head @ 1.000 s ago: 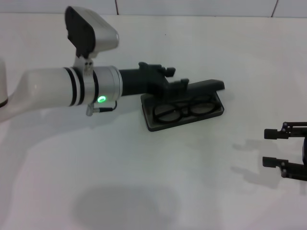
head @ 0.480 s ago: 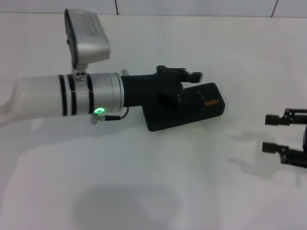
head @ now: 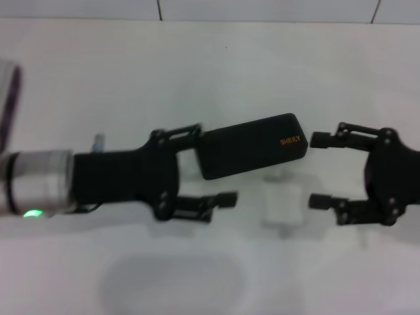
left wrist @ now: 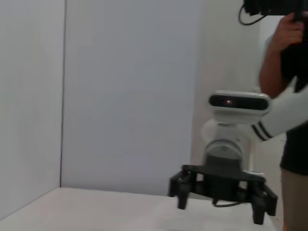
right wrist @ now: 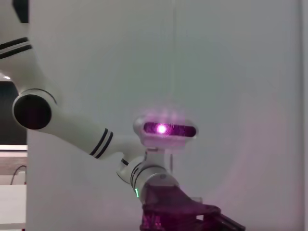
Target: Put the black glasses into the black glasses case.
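Observation:
The black glasses case (head: pixel 252 146) lies shut on the white table, its orange lettering (head: pixel 291 140) facing up. The black glasses are hidden. My left gripper (head: pixel 216 164) hangs open to the left of the case, one finger (head: pixel 180 133) by the case's far-left corner and the other (head: pixel 210 201) in front of the case. My right gripper (head: pixel 314 170) is open just right of the case. It also shows in the left wrist view (left wrist: pixel 221 190), fingers spread. The right wrist view shows the left arm's wrist camera (right wrist: pixel 163 129) and forearm.
The white table (head: pixel 197 59) runs back to a tiled wall. In the left wrist view a person (left wrist: pixel 288 72) stands behind the right arm, holding a dark device up.
The case, open with the glasses inside a second ago, is now shut. My left gripper has drawn back to the left and opened wide. My right gripper has moved in from the right edge.

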Controlling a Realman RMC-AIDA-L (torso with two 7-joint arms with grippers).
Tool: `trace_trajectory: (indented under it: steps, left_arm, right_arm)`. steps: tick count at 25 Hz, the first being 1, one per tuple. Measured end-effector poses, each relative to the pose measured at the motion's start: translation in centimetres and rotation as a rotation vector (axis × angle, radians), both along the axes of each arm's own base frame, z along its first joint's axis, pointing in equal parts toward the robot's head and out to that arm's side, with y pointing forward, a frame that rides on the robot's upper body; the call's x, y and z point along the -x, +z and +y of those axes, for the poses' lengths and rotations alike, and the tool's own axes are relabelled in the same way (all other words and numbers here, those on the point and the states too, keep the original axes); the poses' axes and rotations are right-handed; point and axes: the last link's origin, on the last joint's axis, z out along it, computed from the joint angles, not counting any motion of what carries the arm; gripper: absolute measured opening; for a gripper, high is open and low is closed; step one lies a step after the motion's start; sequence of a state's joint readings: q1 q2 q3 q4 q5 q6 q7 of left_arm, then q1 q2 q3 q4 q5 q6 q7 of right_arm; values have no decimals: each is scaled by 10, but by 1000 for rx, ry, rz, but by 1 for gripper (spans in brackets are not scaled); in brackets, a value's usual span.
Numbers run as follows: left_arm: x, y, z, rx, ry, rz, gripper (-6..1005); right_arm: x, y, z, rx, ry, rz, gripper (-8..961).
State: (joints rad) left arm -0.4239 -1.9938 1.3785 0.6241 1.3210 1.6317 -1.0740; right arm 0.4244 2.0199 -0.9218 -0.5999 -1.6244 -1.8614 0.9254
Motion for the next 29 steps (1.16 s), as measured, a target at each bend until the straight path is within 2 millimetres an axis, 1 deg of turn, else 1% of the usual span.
trace_trajectory:
  steps: [4, 7, 12, 17, 22, 29]
  left_arm:
    - [12, 7, -11, -4, -11, 3, 883]
    - [17, 8, -14, -6, 1, 8, 883]
    - [22, 6, -18, 2, -5, 34, 884]
    - [30, 12, -23, -26, -12, 33, 883]
    - [37, 20, -29, -57, -12, 12, 883]
    - [38, 22, -32, -70, -10, -3, 884]
  right_arm:
    - [2, -11, -2, -11, 30, 16, 736]
    - [4, -15, -1, -14, 43, 25, 807]
    - [3, -23, -1, -36, 56, 16, 883]
    - [4, -31, 0, -21, 53, 0, 883]
    - [4, -34, 1, -30, 63, -4, 883]
    - [4, -35, 1, -28, 64, -10, 883]
